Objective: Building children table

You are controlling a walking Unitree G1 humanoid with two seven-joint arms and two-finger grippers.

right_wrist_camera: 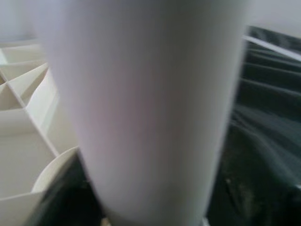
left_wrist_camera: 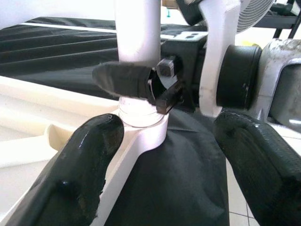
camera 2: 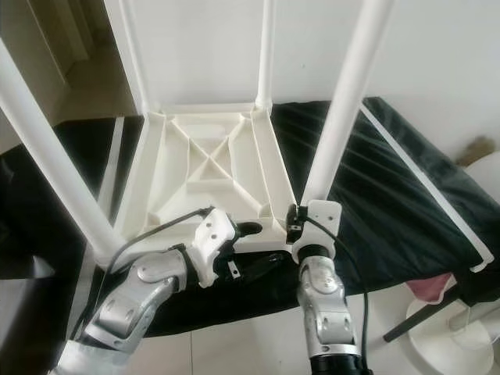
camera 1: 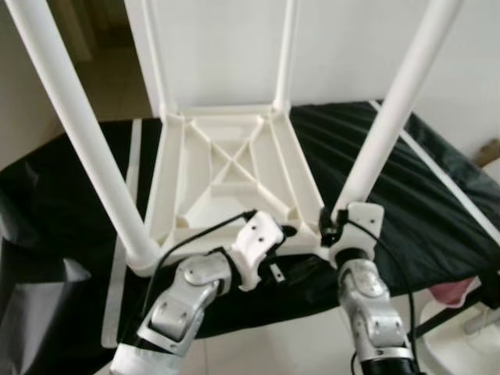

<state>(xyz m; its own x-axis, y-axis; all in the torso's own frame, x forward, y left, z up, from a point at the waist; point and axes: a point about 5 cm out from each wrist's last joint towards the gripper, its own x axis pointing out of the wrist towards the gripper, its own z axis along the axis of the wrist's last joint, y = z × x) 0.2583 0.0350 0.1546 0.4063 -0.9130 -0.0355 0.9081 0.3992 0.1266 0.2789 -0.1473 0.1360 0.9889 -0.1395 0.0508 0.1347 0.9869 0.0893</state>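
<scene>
The upside-down white table top [camera 1: 226,168] lies on the black cloth [camera 1: 406,187], its near right leg [camera 1: 391,117] standing straight up, squeezed low by the right gripper [left_wrist_camera: 141,84], while the left gripper [camera 1: 269,246] waits open beside that corner.

The tops of all four white table legs run out past the upper edge of the head views, so their ends can't be seen; the near right leg [camera 1: 391,117] is one of them. The right gripper [left_wrist_camera: 141,84] sits at that leg's base, and from the head one black finger shows to the left of its own white wrist housing. In the right wrist view the leg [right_wrist_camera: 150,108] is a soft, out-of-focus white column that covers most of what lies behind it. A pink object [camera 1: 457,293] at the right is cut off and too partial to name.
</scene>
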